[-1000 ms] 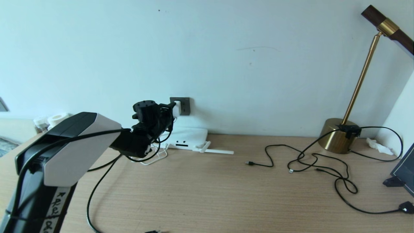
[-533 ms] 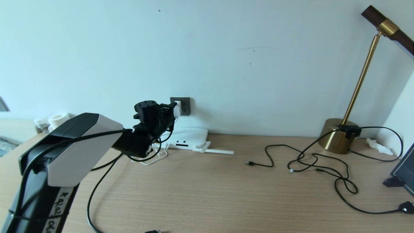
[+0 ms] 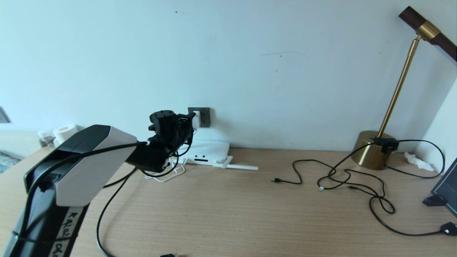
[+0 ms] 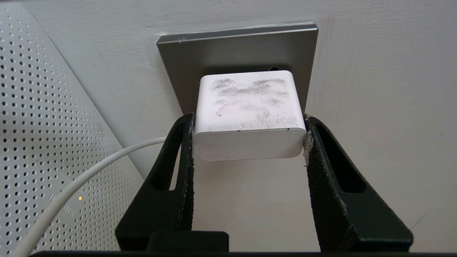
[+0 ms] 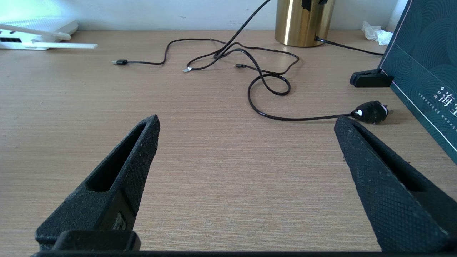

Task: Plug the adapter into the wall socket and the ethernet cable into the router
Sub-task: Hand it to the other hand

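Seating the adapter [image 4: 249, 114] in the wall socket [image 4: 237, 50] is the step in hand.

Nearest the robot, the right end effector [image 5: 246, 142] hangs over bare worktop [image 5: 214, 185] with its 2 fingers spread wide and nothing between them; it appears idle. A black plug tip at the near worktop edge [image 3: 168, 255] may be the end of the ethernet cable [image 3: 101, 217], which runs from there up the left side of the worktop toward the router; this cannot be confirmed.

Farther out, thin black cords [image 3: 357, 182] with small tips lie loose near the brass lamp [image 3: 373, 153]. These are not task items.

At the back, the router [image 3: 209, 153] lies flat against the wall, antennas folded, with its port slots facing the robot.

Above it, the left end effector [image 4: 249, 121] pinches the adapter by its 2 side faces. The adapter's front face lies against the grey socket plate, and no gap is visible, so insertion appears complete or nearly so. Its white cord [image 4: 89, 178] trails down beside the router.

Next move, as a judgement:
1. Confirm full seating with a straight push if needed.
2. Spread the fingers and withdraw squarely, without dragging the adapter out.
3. Proceed to the ethernet cable.
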Available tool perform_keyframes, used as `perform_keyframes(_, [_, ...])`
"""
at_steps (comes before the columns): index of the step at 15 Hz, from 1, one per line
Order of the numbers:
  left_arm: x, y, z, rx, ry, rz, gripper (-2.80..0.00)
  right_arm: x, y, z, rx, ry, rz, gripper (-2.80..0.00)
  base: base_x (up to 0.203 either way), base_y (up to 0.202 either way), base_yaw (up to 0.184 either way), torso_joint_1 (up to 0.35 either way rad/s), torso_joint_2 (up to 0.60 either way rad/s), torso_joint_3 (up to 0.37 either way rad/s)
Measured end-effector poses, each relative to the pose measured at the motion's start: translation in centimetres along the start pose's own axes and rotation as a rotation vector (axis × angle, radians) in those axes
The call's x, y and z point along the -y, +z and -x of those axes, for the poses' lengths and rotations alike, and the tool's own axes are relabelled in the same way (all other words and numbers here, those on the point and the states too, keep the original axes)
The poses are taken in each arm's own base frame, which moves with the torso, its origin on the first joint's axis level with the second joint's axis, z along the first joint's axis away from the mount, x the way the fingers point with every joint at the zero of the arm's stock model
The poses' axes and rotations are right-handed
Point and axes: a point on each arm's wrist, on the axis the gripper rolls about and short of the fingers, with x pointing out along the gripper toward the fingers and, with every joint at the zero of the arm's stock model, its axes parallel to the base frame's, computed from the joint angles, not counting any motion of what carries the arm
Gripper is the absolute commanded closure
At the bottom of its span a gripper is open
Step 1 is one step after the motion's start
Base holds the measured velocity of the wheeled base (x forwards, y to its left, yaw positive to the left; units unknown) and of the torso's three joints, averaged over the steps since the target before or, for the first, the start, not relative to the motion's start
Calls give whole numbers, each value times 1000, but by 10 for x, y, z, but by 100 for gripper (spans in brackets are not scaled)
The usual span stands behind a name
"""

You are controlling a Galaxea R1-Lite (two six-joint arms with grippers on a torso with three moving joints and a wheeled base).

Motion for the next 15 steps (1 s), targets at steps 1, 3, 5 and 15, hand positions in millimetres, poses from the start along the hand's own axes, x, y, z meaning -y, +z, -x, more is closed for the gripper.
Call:
perform_keyframes(1, [0, -1, 0, -2, 4, 0, 0, 0, 0, 0, 0, 0, 0, -280, 0, 0, 0, 0, 0, 0])
perform_keyframes(3, [-1, -1, -1, -5, 17, -1, 0, 0, 0, 0, 0, 0, 0, -280, 0, 0, 0, 0, 0, 0])
perform_keyframes(5, [0, -1, -2, -6, 27, 1, 0, 0, 0, 0, 0, 0, -1, -280, 0, 0, 0, 0, 0, 0])
perform_keyframes(15, [2, 0, -3, -2, 37, 25, 0, 0, 0, 0, -1, 0, -1, -280, 0, 0, 0, 0, 0, 0])
